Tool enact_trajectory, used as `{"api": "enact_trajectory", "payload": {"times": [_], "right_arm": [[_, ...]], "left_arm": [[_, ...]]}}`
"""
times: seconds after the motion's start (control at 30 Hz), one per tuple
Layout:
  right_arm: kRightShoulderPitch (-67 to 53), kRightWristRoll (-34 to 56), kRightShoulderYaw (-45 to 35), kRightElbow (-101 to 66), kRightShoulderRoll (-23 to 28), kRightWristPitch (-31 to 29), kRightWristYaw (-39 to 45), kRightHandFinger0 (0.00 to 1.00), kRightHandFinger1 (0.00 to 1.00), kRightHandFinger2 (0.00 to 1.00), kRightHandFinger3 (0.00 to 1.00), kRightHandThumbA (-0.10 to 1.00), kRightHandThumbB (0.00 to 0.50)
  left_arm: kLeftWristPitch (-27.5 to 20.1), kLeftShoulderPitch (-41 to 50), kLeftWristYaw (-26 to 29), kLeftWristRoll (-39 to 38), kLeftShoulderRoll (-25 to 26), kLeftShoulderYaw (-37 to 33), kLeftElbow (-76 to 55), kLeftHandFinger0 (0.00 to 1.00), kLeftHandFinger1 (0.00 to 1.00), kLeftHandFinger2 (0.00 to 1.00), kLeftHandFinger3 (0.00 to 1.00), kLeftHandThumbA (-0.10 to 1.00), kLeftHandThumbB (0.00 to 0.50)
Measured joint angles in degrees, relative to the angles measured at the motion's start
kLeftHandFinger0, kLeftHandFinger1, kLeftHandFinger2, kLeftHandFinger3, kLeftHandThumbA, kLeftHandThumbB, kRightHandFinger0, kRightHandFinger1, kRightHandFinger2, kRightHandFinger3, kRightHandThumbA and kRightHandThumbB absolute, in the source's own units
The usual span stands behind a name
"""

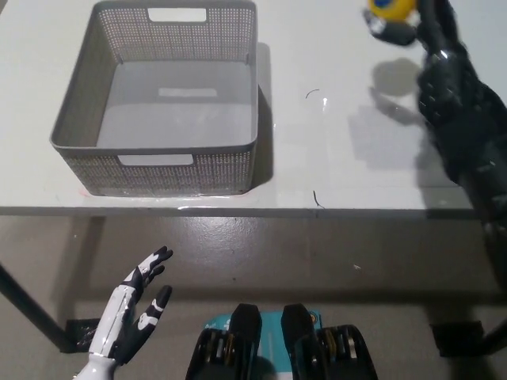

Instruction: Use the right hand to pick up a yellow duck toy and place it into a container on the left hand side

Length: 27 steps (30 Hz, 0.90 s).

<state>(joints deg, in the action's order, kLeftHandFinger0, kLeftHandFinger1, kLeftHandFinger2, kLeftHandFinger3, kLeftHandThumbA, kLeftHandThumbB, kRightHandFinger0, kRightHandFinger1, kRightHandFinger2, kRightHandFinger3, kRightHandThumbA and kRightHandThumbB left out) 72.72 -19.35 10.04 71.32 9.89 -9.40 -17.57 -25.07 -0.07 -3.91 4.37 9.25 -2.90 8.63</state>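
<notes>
Black right hand (428, 36) | fingers (388, 30) closed on yellow duck toy (390, 7)

the yellow duck toy (391, 7) is at the very top edge of the view, only partly seen, held up off the table in the black right hand (432, 47). the gray mesh basket (155, 154) sits open and empty, far left of that hand.
</notes>
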Motion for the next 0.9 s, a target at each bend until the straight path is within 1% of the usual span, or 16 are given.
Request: {"api": "enact_trajectory", "payload": {"times": [0.2,0.23,0.27,0.3,0.33,0.43,0.47,0.5,0.57,0.6,0.73,0.77,0.8,0.83,0.87,0.9], "right_arm": [[1.85,-0.41,1.47,-3.56,-6.23,-0.80,-0.59,0.00,0.33,0.74,0.81,-0.10,0.135],[1.96,-0.40,1.53,-3.67,-7.25,-0.80,-0.60,0.00,0.28,0.66,0.77,-0.10,0.140],[2.03,-0.40,1.58,-3.69,-8.32,-0.80,-0.62,0.00,0.18,0.47,0.68,-0.10,0.150],[2.05,-0.39,1.62,-3.68,-9.14,-0.80,-0.62,0.00,0.08,0.40,0.63,-0.10,0.165],[2.05,-0.37,1.67,-3.63,-10.22,-0.82,-0.64,0.00,0.03,0.39,0.64,-0.10,0.165],[2.46,-0.38,1.82,-2.51,-13.03,-0.90,-0.87,0.00,0.09,0.59,0.75,-0.10,0.149],[2.79,-0.39,1.96,-1.81,-13.74,-0.91,-0.97,0.00,0.16,0.71,0.81,-0.10,0.147],[3.25,-0.39,2.12,-0.86,-14.56,-0.92,-1.13,0.00,0.22,0.75,0.82,-0.10,0.146],[4.05,-0.43,2.62,0.77,-15.88,-0.93,-1.62,0.00,0.32,0.76,0.84,-0.10,0.151],[4.27,-0.48,2.96,1.54,-16.37,-0.93,-1.82,0.00,0.34,0.77,0.84,-0.10,0.154],[4.49,-1.24,4.66,3.85,-17.77,-0.93,-2.83,0.00,0.39,0.78,0.87,-0.10,0.165],[4.49,-1.47,5.07,4.46,-17.99,-0.92,-2.94,0.10,0.43,0.77,0.84,0.05,0.216],[4.49,-1.61,5.37,4.93,-18.06,-0.81,-2.96,0.23,0.56,0.86,0.98,0.18,0.257],[4.48,-1.70,5.66,5.41,-18.06,-0.65,-2.96,0.69,1.00,1.00,1.00,0.65,0.385],[4.49,-1.80,6.03,5.75,-17.98,-0.32,-2.56,1.00,1.00,1.00,1.00,0.75,0.389],[4.51,-1.93,6.58,5.99,-17.79,0.11,-1.61,1.00,1.00,1.00,1.00,0.83,0.433]], "left_arm": [[-0.01,0.02,0.05,0.03,0.03,-0.04,0.00,1.00,1.00,1.00,1.00,0.93,0.243],[-0.02,0.03,0.05,0.03,0.03,-0.08,0.00,1.00,1.00,1.00,1.00,0.93,0.246],[-0.02,0.07,0.04,0.04,0.03,-0.12,0.00,1.00,1.00,1.00,1.00,0.94,0.245],[-0.02,0.10,0.05,0.04,0.03,-0.15,0.00,1.00,1.00,1.00,1.00,0.94,0.247],[-0.02,0.13,0.06,0.06,0.03,-0.20,0.00,1.00,1.00,1.00,1.00,0.94,0.247],[-0.02,0.14,0.08,0.13,0.01,-0.37,0.00,1.00,1.00,1.00,1.00,0.94,0.254],[-0.02,0.12,0.07,0.15,-0.01,-0.42,0.00,1.00,1.00,1.00,1.00,0.94,0.261],[-0.02,0.11,0.07,0.17,-0.03,-0.46,0.00,1.00,1.00,1.00,1.00,0.94,0.262],[-0.02,0.10,0.07,0.21,-0.06,-0.51,0.00,1.00,1.00,1.00,1.00,0.93,0.263],[-0.02,0.09,0.07,0.24,-0.06,-0.53,0.00,1.00,1.00,1.00,1.00,0.93,0.250],[-0.02,-0.05,0.08,0.53,-0.05,-0.70,0.00,1.00,1.00,1.00,1.00,0.91,0.259],[-0.02,-0.09,0.07,0.60,-0.05,-0.73,0.00,1.00,1.00,1.00,1.00,0.90,0.254],[-0.03,-0.14,0.06,0.63,-0.05,-0.76,-0.01,1.00,1.00,1.00,1.00,0.90,0.260],[-0.03,-0.18,0.06,0.64,-0.05,-0.79,-0.02,1.00,1.00,1.00,1.00,0.90,0.253],[-0.03,-0.21,0.05,0.67,-0.04,-0.79,-0.03,1.00,1.00,1.00,1.00,0.90,0.254],[-0.03,-0.26,0.05,0.72,-0.03,-0.82,-0.09,1.00,1.00,1.00,1.00,0.90,0.255]]}}
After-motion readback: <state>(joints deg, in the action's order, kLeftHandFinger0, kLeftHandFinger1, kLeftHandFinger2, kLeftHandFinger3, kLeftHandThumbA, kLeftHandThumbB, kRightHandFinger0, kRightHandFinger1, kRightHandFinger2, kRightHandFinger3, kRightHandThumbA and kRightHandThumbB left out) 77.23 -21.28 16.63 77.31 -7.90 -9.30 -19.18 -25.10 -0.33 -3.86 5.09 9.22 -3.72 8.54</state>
